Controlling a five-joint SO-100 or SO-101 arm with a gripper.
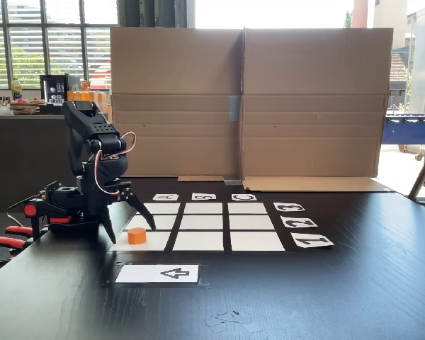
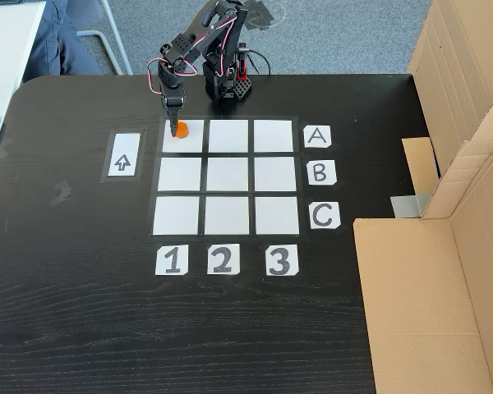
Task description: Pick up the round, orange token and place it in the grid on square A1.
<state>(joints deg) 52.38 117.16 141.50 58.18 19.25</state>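
Note:
The orange token stands upright on square A1, the corner cell of the grid in line with the "A" card and the "1" card. My gripper hangs low over that cell and is open. In the fixed view from table level, its two black fingers spread to either side of the token and neither one touches it. The arm's base sits just beyond the grid's A side.
A white arrow card lies beside the grid near square A1. Tall cardboard walls close off the 3 side. Red clamps hold the arm's base at the table edge. A seated person's leg is near the table's corner.

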